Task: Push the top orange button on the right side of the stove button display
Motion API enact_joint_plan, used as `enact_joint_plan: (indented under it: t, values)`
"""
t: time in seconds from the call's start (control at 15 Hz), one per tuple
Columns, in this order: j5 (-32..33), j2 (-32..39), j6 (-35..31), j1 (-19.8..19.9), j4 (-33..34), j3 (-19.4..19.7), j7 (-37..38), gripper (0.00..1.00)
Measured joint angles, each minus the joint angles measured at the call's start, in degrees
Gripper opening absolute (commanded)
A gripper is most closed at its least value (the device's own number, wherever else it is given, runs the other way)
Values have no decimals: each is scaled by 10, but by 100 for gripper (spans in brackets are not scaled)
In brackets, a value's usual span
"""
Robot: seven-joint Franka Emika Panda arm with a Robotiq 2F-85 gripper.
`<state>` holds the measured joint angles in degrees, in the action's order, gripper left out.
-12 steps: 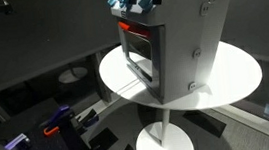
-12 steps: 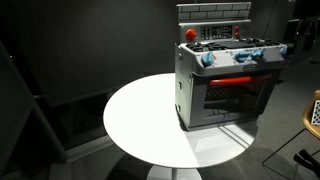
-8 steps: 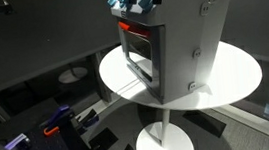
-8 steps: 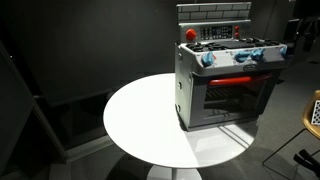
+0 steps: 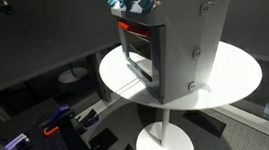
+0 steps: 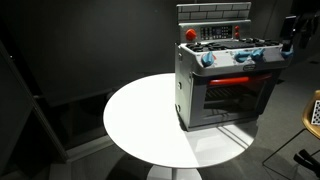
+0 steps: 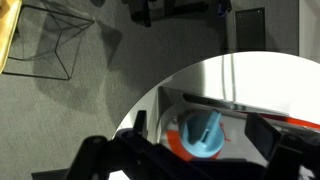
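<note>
The grey toy stove (image 6: 225, 88) stands on the round white table (image 6: 140, 125), and it also shows from the side in an exterior view (image 5: 176, 40). Its button display (image 6: 213, 35) has a red knob at the left and a small orange button (image 6: 237, 31) at the right. Blue knobs (image 6: 245, 54) line the top front. My gripper (image 6: 291, 36) hovers just right of the stove top. In the wrist view my gripper (image 7: 200, 128) is open, its dark fingers on either side of a blue knob (image 7: 203, 140) below it.
The table's edge (image 5: 239, 92) lies close around the stove. Blue and orange equipment (image 5: 55, 129) stands on the floor beside the table. A dark wall panel (image 6: 70, 60) stands behind the table. A chair with wire legs stands on the grey floor.
My gripper has edged slightly in toward the stove at the right edge of an exterior view. The stove has not moved.
</note>
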<state>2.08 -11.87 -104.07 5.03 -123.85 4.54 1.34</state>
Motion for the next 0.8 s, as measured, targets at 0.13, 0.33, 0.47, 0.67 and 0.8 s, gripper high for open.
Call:
enact_joint_plan:
  t: [0.13, 0.33, 0.47, 0.67, 0.8]
  values:
    - [0, 0, -6, -5, 11, -2, 0, 100]
    - [0, -1, -18, -12, 32, -6, 0, 100]
    - [0, 0, -30, -13, 46, -9, 0, 100]
    - [0, 0, -59, -13, 67, -9, 0, 100]
    - [1, 3, -81, -12, 77, -8, 1, 100]
